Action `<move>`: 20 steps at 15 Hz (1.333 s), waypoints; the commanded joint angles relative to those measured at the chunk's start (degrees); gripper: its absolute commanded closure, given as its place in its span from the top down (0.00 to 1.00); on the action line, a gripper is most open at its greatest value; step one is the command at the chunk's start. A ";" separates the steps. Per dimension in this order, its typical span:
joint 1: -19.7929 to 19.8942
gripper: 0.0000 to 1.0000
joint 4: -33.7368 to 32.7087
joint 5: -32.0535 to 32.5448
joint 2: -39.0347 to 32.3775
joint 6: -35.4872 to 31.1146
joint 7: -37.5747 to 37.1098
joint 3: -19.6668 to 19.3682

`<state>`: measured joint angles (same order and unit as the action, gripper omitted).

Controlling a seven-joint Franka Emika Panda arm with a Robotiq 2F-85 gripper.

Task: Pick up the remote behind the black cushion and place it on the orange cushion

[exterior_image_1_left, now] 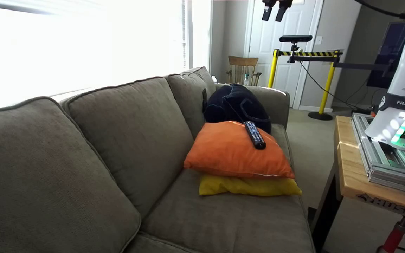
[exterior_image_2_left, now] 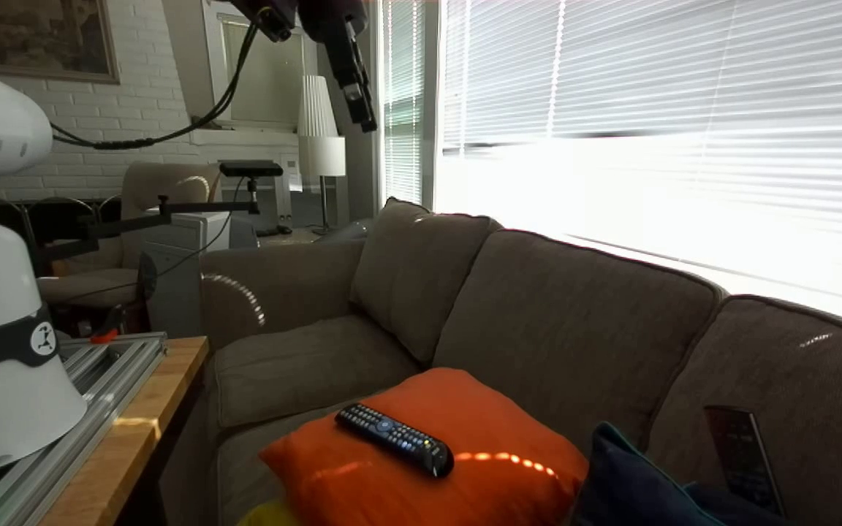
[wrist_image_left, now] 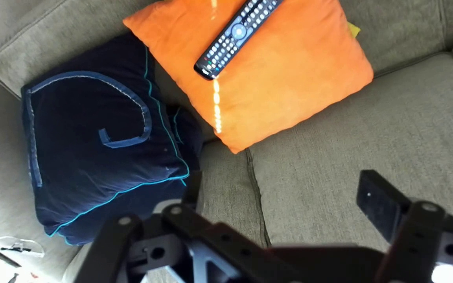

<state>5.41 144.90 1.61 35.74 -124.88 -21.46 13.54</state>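
Gripper (wrist_image_left: 280, 192) spread wide, nothing held. I'd descend slowly, jaws astride leaning dark remote (exterior_image_2_left: 744, 456), pinch narrow edges, avoid snagging navy piped cushion (wrist_image_left: 92, 169).

Exterior views face along the sofa (exterior_image_1_left: 135, 147), apparently from opposite ends; wrist view looks down.

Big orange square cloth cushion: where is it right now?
In an exterior view, the orange cushion lies just right of centre, stacked on the flatter yellow cloth cushion, with the rumpled blue-black fabric cushion behind it.
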 commanded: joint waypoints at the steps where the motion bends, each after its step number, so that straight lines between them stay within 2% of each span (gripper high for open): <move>1: 1.34 1.00 -2.76 1.88 -7.13 -6.27 0.28 -3.60; 4: 1.72 1.00 -5.40 1.56 -11.93 -8.67 2.96 -7.30; 6: 1.99 1.00 -8.12 2.46 -14.57 -7.31 4.20 -8.78; 7: 0.85 1.00 -4.36 1.26 -10.85 -8.12 2.93 -8.62; 12: 0.53 1.00 -4.97 1.23 -11.78 -8.12 3.17 -9.07; 13: -1.16 1.00 -4.30 -0.27 -11.29 -7.44 7.41 -10.07; 14: -0.82 1.00 -4.40 1.14 -12.05 -8.00 8.08 -9.87; 15: -1.49 1.00 -5.00 0.87 -14.37 -10.13 12.11 -11.13; 20: -0.55 1.00 -8.22 6.00 -22.60 -16.88 23.41 -13.51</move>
<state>4.90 139.87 3.77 19.40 -137.50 -3.53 1.89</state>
